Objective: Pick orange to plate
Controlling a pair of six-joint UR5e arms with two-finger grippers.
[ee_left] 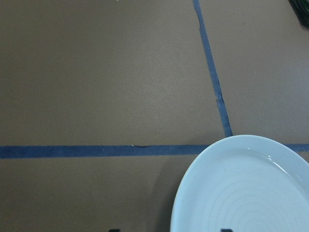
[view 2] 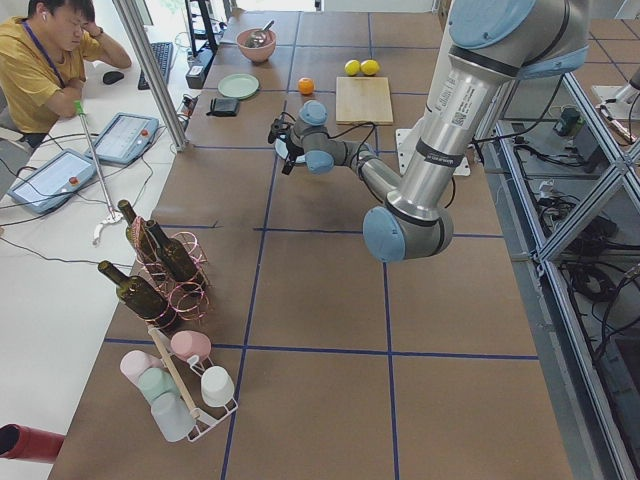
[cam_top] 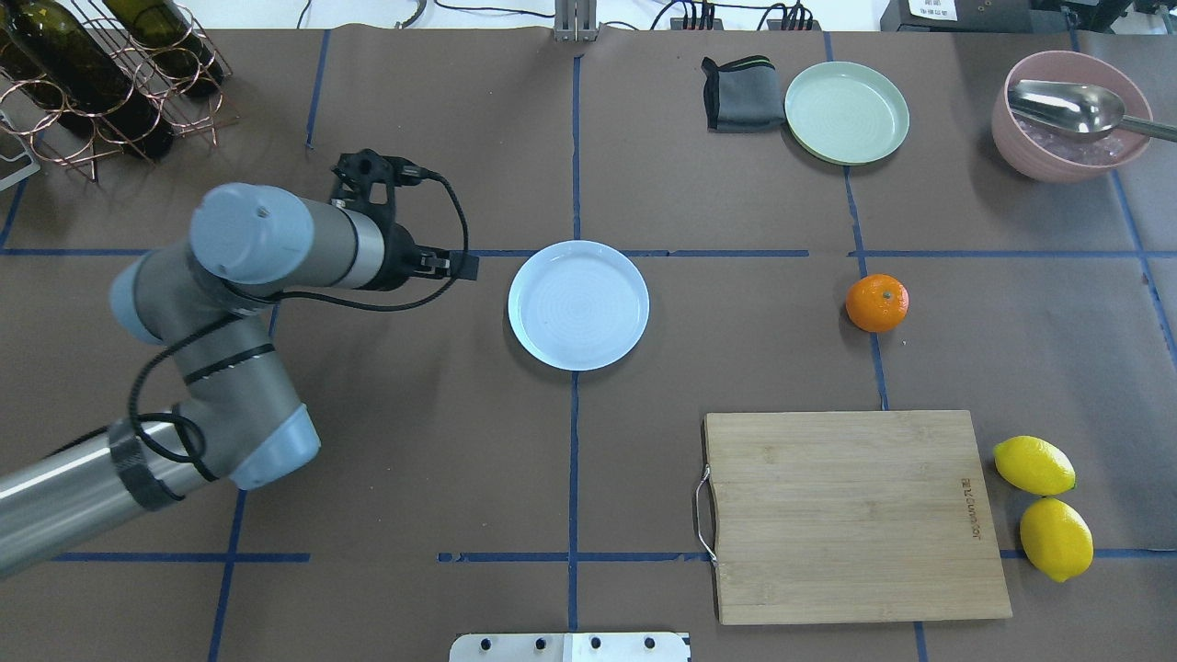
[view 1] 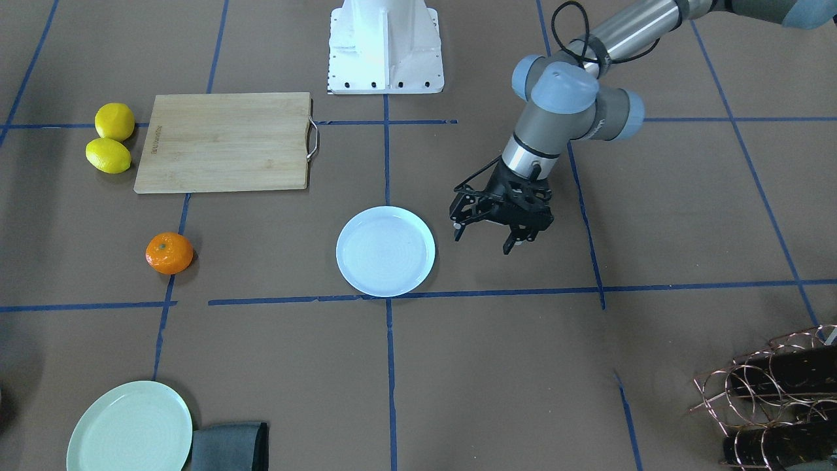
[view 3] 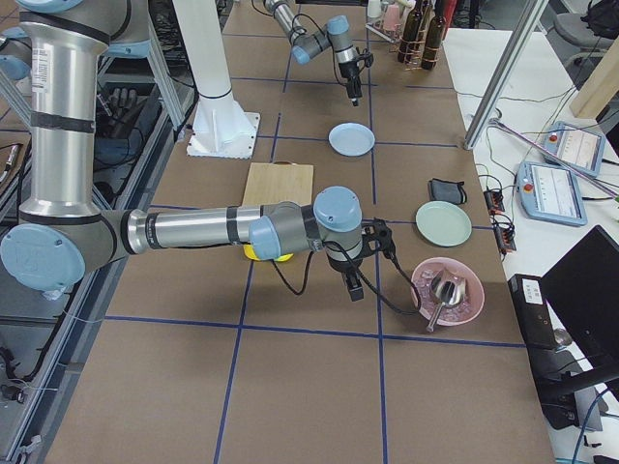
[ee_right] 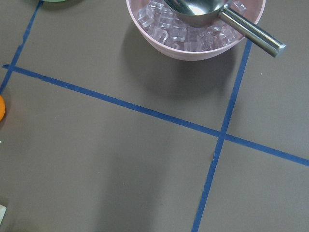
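The orange [view 1: 169,252] [cam_top: 877,302] rests on the brown table, well off to the robot's right of the plate [view 1: 386,251] [cam_top: 578,304], which has nothing on it. My left gripper [view 1: 482,240] hovers just beside the plate on the side away from the orange, open, with nothing between its fingers. The left wrist view shows the plate's rim [ee_left: 251,193] at lower right. My right gripper [view 3: 353,283] hangs low near the pink bowl and appears only in the exterior right view, and it is open. A sliver of the orange [ee_right: 1,107] shows at the right wrist view's left edge.
A wooden cutting board [cam_top: 851,515] lies near the robot, with two lemons [cam_top: 1034,464] beside it. At the far side sit a mint-green plate [cam_top: 846,112], a grey cloth [cam_top: 740,92] and a pink bowl of ice with a scoop [cam_top: 1071,115]. A bottle rack [cam_top: 101,83] stands far left.
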